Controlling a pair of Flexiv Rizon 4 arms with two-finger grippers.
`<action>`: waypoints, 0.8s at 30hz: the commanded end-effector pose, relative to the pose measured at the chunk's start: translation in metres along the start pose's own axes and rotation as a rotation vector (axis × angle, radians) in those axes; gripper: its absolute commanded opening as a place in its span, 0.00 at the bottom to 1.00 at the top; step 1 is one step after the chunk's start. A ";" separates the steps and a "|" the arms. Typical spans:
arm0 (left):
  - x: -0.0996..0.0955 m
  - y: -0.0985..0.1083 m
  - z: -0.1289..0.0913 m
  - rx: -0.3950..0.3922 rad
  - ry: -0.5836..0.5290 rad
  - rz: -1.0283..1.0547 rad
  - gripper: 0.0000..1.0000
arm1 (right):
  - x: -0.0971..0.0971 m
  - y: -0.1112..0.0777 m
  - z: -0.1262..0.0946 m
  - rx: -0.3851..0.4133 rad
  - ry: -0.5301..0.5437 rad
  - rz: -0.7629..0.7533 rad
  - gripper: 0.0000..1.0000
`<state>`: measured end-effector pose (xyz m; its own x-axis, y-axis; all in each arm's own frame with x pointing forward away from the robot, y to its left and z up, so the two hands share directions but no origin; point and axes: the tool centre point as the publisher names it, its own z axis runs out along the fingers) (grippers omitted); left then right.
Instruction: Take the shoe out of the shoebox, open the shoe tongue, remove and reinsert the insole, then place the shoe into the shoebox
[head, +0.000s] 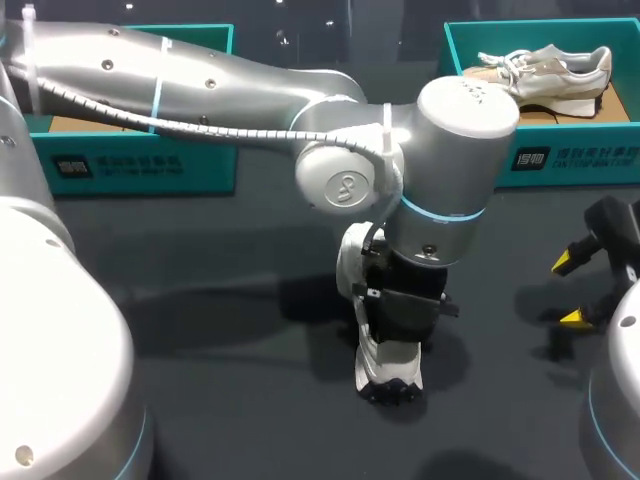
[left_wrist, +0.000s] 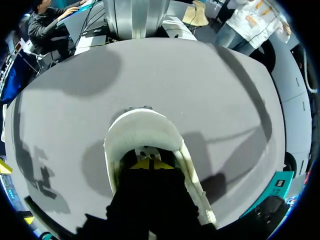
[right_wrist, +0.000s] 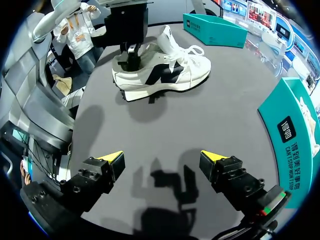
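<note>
A white sneaker with black side panels (right_wrist: 165, 72) stands on the dark table, near the middle in the head view (head: 385, 372). My left gripper (head: 398, 335) comes down from above into its heel opening. In the left wrist view the two yellow tips (left_wrist: 150, 164) sit pressed together inside the white heel collar (left_wrist: 142, 130). The gripper is shut, and I cannot see whether anything thin is pinched. My right gripper (right_wrist: 162, 157) hovers open over bare table, well short of the shoe, at the right edge of the head view (head: 572, 290).
A teal shoebox (head: 590, 160) at the back right holds a second, beige sneaker (head: 545, 70). It lies well away from my right gripper (right_wrist: 295, 135). Another teal box (head: 130, 160) stands at the back left, behind my left arm.
</note>
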<state>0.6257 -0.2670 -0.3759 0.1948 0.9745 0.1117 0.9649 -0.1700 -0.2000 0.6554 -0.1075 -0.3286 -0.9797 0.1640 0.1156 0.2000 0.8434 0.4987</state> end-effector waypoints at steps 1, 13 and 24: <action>0.011 -0.002 -0.016 -0.024 0.026 -0.009 0.00 | 0.001 0.000 0.000 0.003 -0.003 0.001 1.00; 0.020 0.003 0.016 0.023 0.117 -0.025 0.00 | 0.001 0.000 0.000 0.003 -0.003 0.001 1.00; 0.014 0.004 0.027 -0.002 0.091 -0.036 0.00 | 0.001 0.000 0.000 0.003 -0.003 0.001 1.00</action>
<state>0.6284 -0.2516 -0.3976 0.1772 0.9587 0.2225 0.9709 -0.1333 -0.1989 0.6554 -0.1075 -0.3286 -0.9797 0.1640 0.1156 0.2000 0.8434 0.4988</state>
